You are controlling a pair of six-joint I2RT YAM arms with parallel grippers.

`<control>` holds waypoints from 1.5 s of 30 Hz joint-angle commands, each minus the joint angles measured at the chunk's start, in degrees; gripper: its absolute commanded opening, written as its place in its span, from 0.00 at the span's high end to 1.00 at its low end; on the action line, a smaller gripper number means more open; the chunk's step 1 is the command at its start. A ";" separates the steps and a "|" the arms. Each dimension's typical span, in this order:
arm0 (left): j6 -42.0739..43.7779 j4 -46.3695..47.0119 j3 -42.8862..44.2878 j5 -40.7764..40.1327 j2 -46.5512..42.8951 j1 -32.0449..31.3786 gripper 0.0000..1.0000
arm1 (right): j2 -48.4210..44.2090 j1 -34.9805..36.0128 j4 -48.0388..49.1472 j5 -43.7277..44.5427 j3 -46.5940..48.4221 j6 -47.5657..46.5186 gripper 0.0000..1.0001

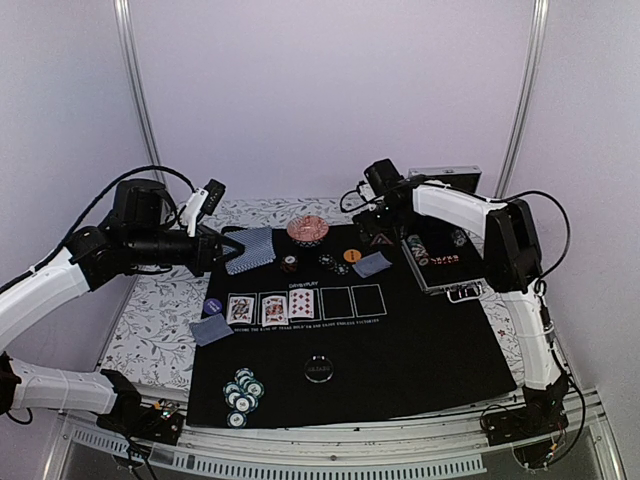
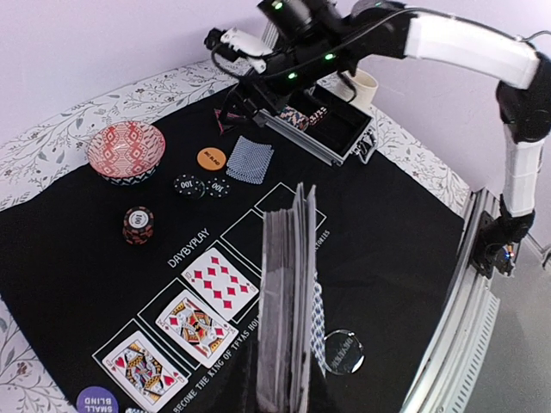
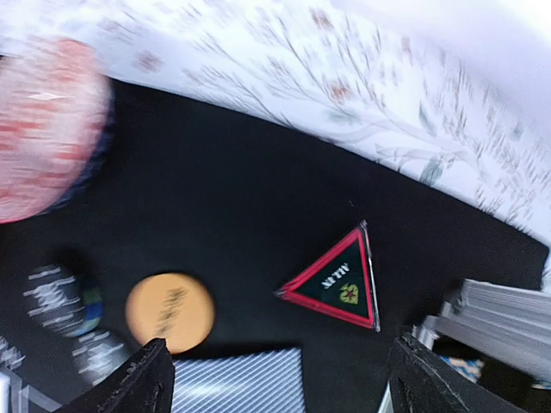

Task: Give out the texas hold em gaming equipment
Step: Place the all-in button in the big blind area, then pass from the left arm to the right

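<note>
Left gripper point(image 1: 228, 250): pinched tight on the stack of cards point(image 2: 288, 310), up in the air over the left side of the black mat point(image 1: 400, 340). Right gripper point(image 3: 284, 379): fingers wide apart, nothing between them, low over the far part of the mat. Just under it, flat on the mat: the little triangle point(image 3: 340, 284), near the orange button point(image 3: 170, 312). Three face-up cards point(image 1: 272, 307) in the white boxes. Teal chips point(image 1: 242, 392) piled at the near edge.
</note>
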 commanded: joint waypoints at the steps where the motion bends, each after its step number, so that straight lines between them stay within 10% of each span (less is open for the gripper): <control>1: -0.12 -0.05 1.43 0.91 -1.57 0.41 1.00 | -20.37 6.07 11.32 -1.07 -10.66 -8.04 0.11; 12: -1.42 3.60 -0.16 9.95 -2.65 0.09 1.00 | -62.26 26.50 59.43 -11.32 -69.18 -37.59 0.04; 24: -4.53 6.00 -0.86 18.23 0.96 -5.60 1.00 | -52.34 42.72 60.43 10.42 -64.40 -57.15 0.01; 41: -2.46 2.66 0.34 18.91 4.85 -10.03 1.00 | -47.00 42.74 58.68 8.28 -60.63 -56.37 0.00; 45: -1.98 2.66 0.61 19.56 4.94 -10.41 1.00 | -47.17 42.73 57.44 7.94 -60.61 -55.89 0.12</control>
